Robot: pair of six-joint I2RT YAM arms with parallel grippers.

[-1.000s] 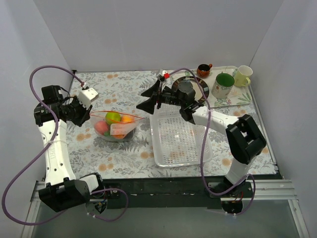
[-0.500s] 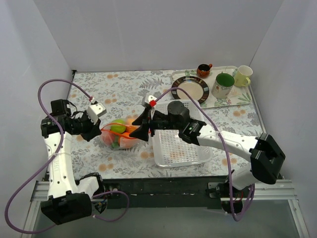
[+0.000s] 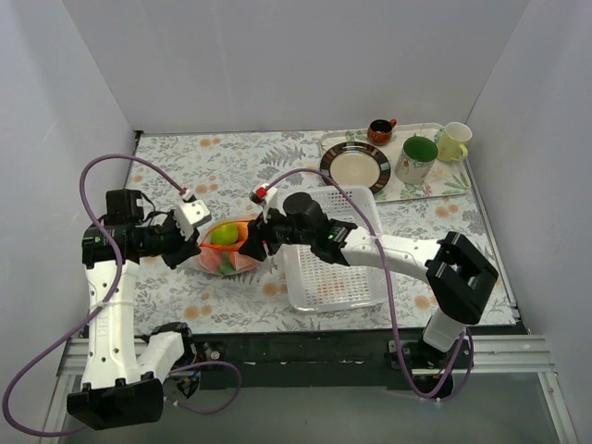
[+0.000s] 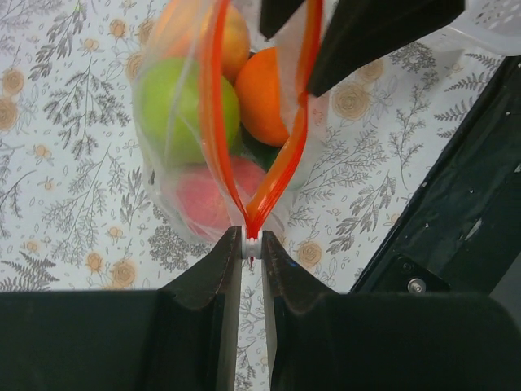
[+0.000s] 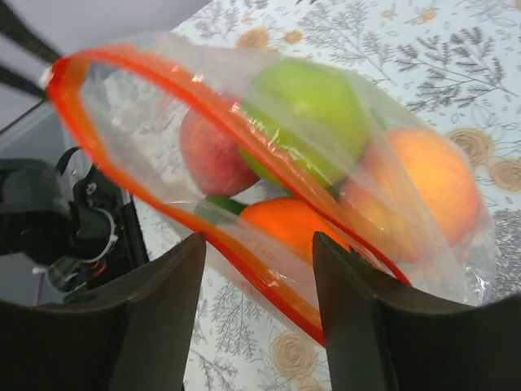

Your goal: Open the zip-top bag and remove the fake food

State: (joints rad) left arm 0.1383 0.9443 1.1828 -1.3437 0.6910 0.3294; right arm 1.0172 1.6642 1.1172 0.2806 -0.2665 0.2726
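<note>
The clear zip-top bag [image 4: 175, 187], orange-red zip parted, sits on the floral table [image 4: 65, 204] holding the fake food [image 4: 183, 110].

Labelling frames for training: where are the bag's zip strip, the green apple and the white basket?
zip strip [image 4: 283, 167], left wrist view, its right-hand run.
green apple [image 4: 175, 110], left wrist view, middle of its skin.
white basket [image 3: 333, 277], top view, bare mesh floor.

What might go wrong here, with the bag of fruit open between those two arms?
The left fingers pinch only the very end of the zip strip on the zip-top bag, so a tug might slip it free. The right fingers straddle one thin lip of the mouth without gripping it yet; closing, they may miss the film or let it slide out. The green apple and orange are round and might roll away once out.
</note>
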